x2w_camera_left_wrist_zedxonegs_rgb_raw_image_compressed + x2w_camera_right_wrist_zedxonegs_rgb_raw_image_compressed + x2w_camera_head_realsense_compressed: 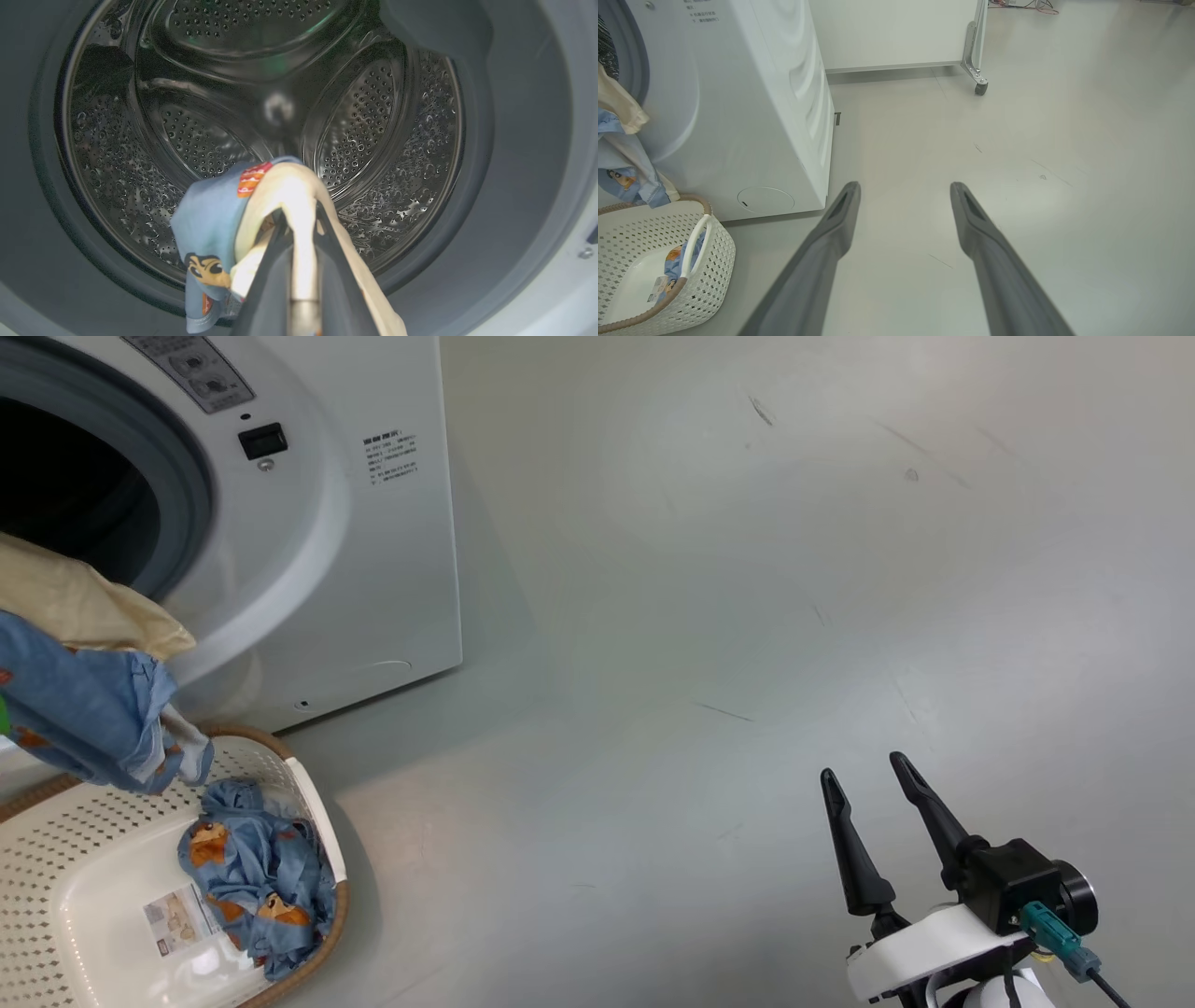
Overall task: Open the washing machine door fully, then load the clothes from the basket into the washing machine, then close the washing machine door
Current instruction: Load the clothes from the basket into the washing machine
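- The left pincer (299, 212) is shut tight on one piece of the clothes (210, 224), a blue and cream cloth with cartoon figures.
- The cloth drapes over the pincer tips and hangs down on both sides, so its long way runs up and down.
- The pincer points straight into the drum (369, 140) of the washing machine (373, 541). The cloth is at the round mouth, in front of the drum's shiny holes.
- In the head view the cloth's low end hangs just over the back rim of the basket (56, 859).
- A second blue cloth (257, 877) lies bunched in the basket, against its right wall.
- The basket stands on the floor (747, 616), just in front of the machine.
- A paper label (182, 915) sits inside the basket, next to the bunched cloth. Its print is too small to read.
- The machine's front has a small sticker (390, 455) with lines of tiny writing that I cannot read.
- The right pincer (862, 766) is wide open and holds nothing. It is over bare floor, well apart from the basket and the clothes.
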Robot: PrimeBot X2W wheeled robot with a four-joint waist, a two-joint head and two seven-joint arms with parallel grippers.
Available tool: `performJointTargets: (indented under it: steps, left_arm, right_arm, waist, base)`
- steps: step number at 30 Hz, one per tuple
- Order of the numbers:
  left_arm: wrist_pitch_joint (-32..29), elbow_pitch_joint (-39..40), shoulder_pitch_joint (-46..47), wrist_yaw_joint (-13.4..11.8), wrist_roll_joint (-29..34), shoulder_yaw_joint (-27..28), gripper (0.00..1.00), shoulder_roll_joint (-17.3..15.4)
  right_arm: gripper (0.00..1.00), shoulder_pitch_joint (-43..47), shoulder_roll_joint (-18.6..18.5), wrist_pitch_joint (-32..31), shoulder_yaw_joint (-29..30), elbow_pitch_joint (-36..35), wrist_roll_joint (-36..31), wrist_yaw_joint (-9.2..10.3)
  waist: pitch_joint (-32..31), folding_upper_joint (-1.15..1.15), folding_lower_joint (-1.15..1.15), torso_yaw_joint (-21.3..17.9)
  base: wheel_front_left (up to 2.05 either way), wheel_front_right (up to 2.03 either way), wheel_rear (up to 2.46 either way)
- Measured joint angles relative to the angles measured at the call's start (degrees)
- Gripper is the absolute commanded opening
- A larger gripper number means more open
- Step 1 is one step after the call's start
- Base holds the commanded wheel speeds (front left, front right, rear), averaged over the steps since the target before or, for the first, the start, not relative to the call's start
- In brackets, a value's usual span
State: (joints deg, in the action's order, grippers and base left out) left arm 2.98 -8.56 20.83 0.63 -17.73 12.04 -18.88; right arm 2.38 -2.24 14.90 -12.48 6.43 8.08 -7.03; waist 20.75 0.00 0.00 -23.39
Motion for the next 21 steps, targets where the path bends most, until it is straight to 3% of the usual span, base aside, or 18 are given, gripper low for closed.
performJointTargets:
  steps: [9, 21]
  left_arm:
    - [-1.92, -5.79, 10.39, 0.13, 1.16, -1.11, 0.00, -4.07]
    - [-1.05, -13.08, 23.01, 0.15, 1.51, -0.74, 0.00, -6.11]
  right_arm:
    - [1.00, -2.95, 0.10, 0.01, -1.14, -1.66, 0.32, 0.00]
    - [1.00, -3.33, 0.21, 0.01, -1.57, -1.87, -0.01, 0.00]
  waist:
    - [7.16, 0.00, 0.01, -0.97]
    - [13.35, 0.00, 0.01, 0.21]
  base:
    - [0.00, 0.00, 0.00]
    - [0.00, 0.00, 0.00]
